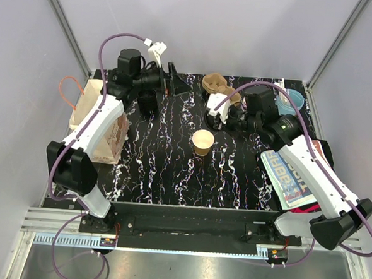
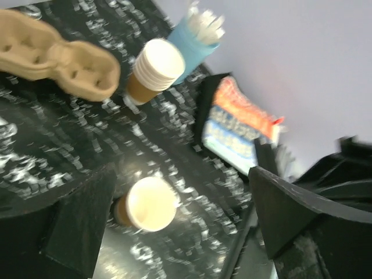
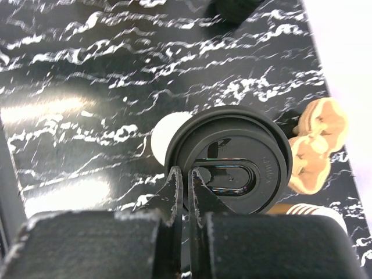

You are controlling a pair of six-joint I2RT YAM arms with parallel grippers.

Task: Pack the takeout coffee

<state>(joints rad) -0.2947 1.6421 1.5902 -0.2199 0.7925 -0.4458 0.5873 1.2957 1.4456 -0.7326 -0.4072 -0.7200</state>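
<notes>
The tan paper cup (image 1: pixel 203 141) stands open and upright in the middle of the table, with no lid on it. It also shows in the left wrist view (image 2: pixel 150 203), and its pale rim (image 3: pixel 164 135) peeks out behind the lid in the right wrist view. My right gripper (image 3: pixel 186 181) is shut on the rim of the round black lid (image 3: pixel 235 160) and holds it above the table, just behind the cup. In the top view the right gripper (image 1: pixel 217 116) is right behind the cup. My left gripper (image 2: pixel 180 224) is open and empty, at the back near the middle.
A brown paper bag (image 1: pixel 112 140) lies at the left under my left arm. A pulp cup carrier (image 1: pixel 217 84) lies at the back. A stack of nested cups (image 2: pixel 154 70) and a light blue cup (image 2: pixel 195 38) stand at the back right. Magazines (image 1: pixel 291 174) lie at the right.
</notes>
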